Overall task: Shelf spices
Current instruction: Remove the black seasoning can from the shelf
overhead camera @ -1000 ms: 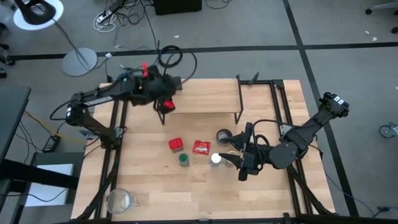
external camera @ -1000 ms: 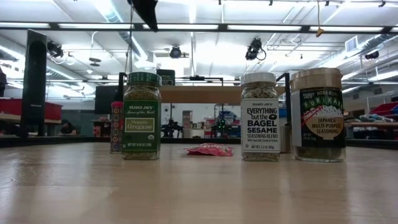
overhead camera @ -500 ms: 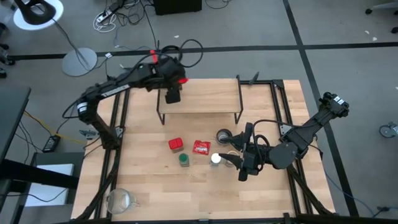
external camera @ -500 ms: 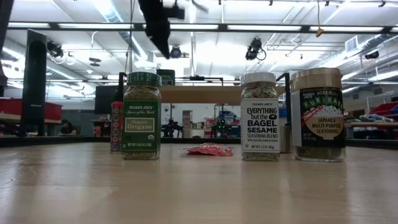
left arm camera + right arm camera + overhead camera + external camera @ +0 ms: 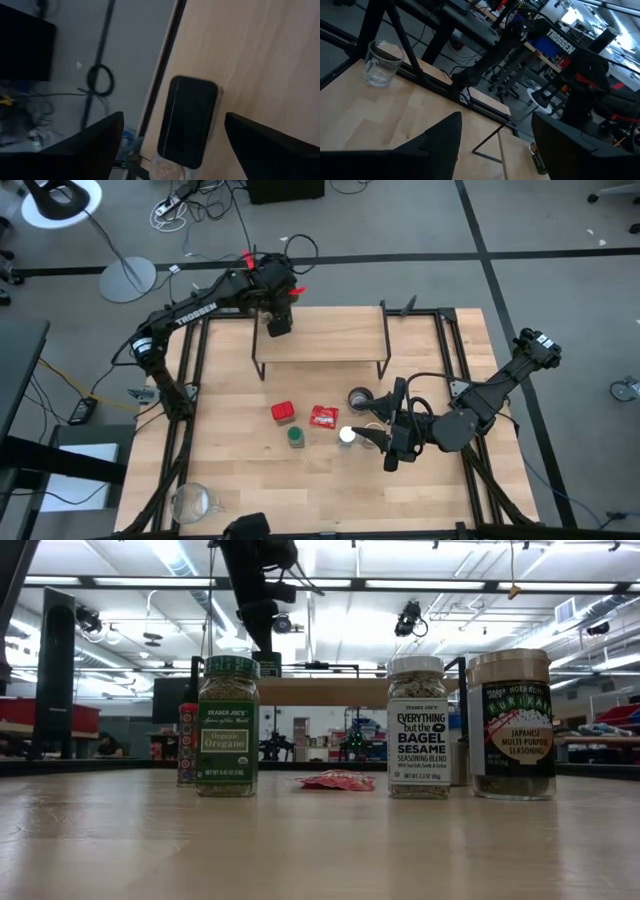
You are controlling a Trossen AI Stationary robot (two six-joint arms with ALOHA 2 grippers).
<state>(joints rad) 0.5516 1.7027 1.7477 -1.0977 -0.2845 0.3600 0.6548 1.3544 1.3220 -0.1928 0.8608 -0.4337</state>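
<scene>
Dark square spice tin (image 5: 189, 121): stands on the light wooden shelf (image 5: 330, 340), at its left end, below the wide-open, empty left gripper (image 5: 277, 320). Right gripper (image 5: 372, 430): part-open high above the tan-lidded jar (image 5: 509, 723), near the white-capped jar (image 5: 346, 435).

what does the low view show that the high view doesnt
Only the low view shows the jar labels: oregano on the green jar, bagel sesame on the white-capped jar, Japanese seasoning on the tan-lidded jar. Only the high view shows the glass mug and the right gripper. Both show the flat red packet.
</scene>
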